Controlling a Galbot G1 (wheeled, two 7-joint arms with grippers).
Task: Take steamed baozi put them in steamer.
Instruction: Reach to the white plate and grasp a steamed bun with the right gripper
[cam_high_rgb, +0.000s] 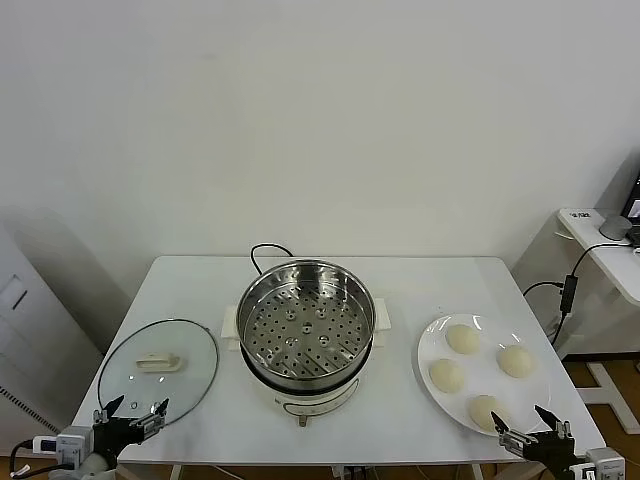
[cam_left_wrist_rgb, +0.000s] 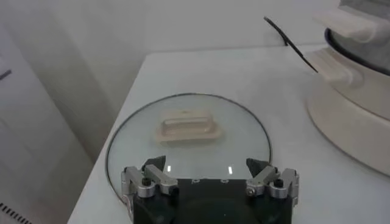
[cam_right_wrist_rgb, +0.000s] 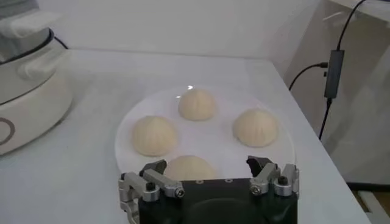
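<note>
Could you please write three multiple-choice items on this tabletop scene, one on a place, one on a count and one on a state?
1. Where does the round glass lid with the cream handle lie?
A. On the steamer
B. On the table, on the robot's left of the steamer
C. On the plate

2. How many cream-white round baozi sit on the flat white round plate?
A. Two
B. Four
C. Six

3. What state is the shiny round stainless-steel steamer in?
A. Uncovered, perforated tray bare
B. Covered by the lid
C. Holding two buns

Answers:
1 B: the head view shows the lid flat on the white table, just ahead of the left gripper.
2 B: four buns show ahead of the right gripper.
3 A: only the tray's holes are visible inside.
</note>
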